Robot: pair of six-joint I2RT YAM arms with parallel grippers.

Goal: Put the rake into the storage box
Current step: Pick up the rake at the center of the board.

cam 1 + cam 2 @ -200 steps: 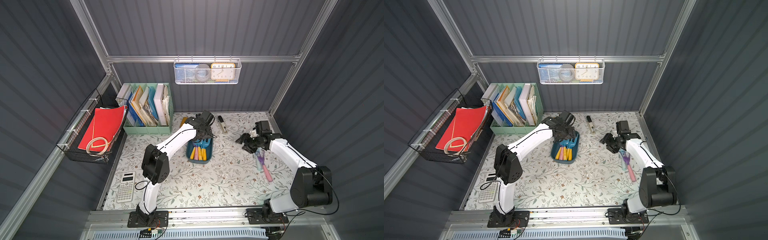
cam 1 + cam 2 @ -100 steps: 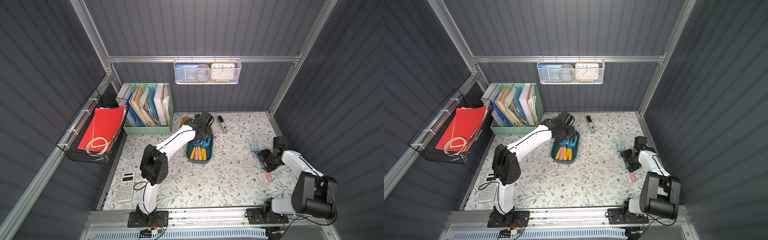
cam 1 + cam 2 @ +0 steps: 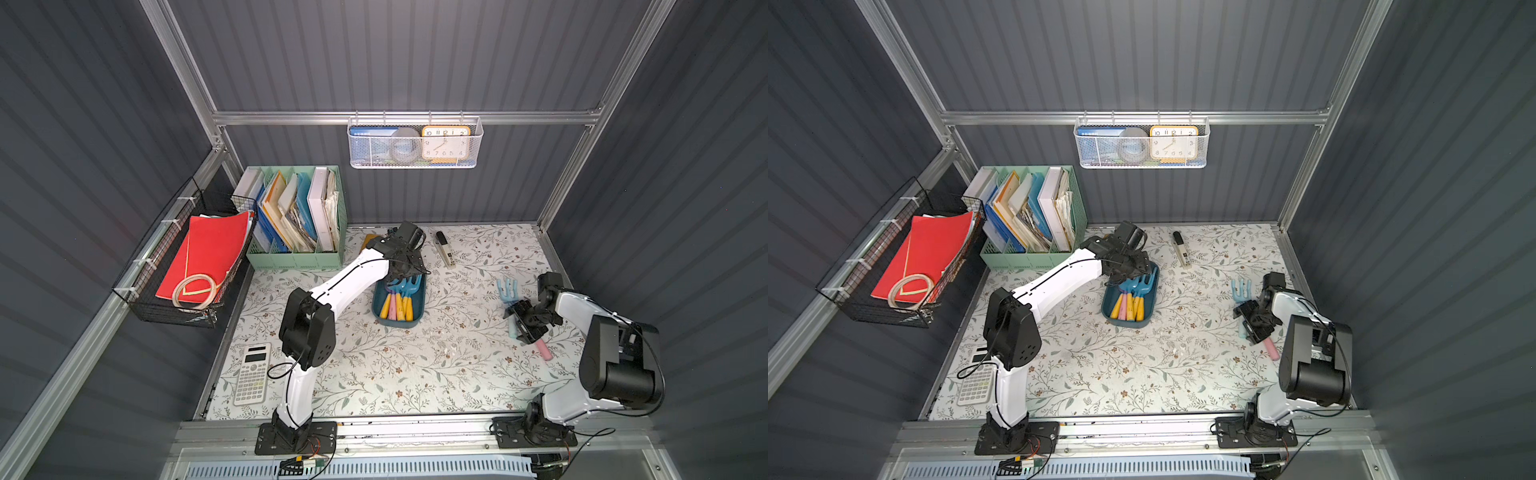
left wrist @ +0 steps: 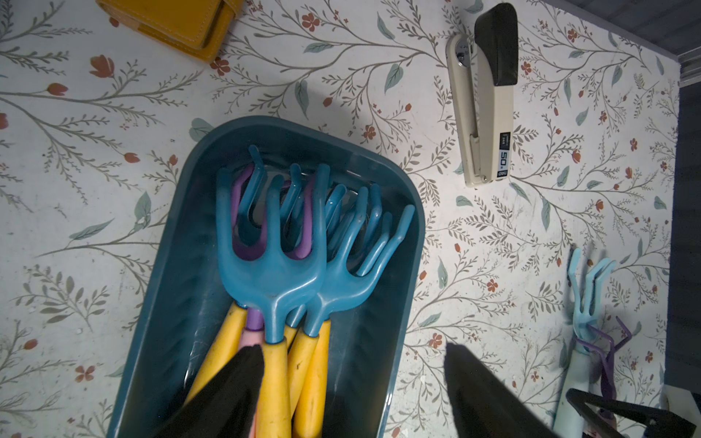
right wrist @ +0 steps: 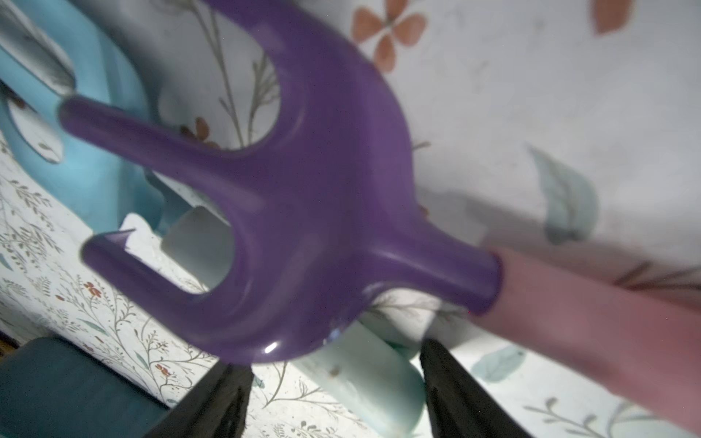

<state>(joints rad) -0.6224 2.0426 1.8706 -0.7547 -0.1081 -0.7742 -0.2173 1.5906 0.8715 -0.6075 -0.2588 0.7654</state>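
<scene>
Our left gripper (image 4: 352,383) hangs spread over the storage box (image 3: 419,306), while our right gripper (image 5: 333,394), seemingly spread, hovers at the purple rake (image 5: 303,212).

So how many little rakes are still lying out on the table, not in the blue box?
2. A light blue rake and a purple rake with a pink handle lie side by side near the right gripper. The other rakes are already in the storage box.

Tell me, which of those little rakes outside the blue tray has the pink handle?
The purple-headed rake, lying under the right end effector. The other loose rake beside it has a light blue head and a pale mint handle.
</scene>
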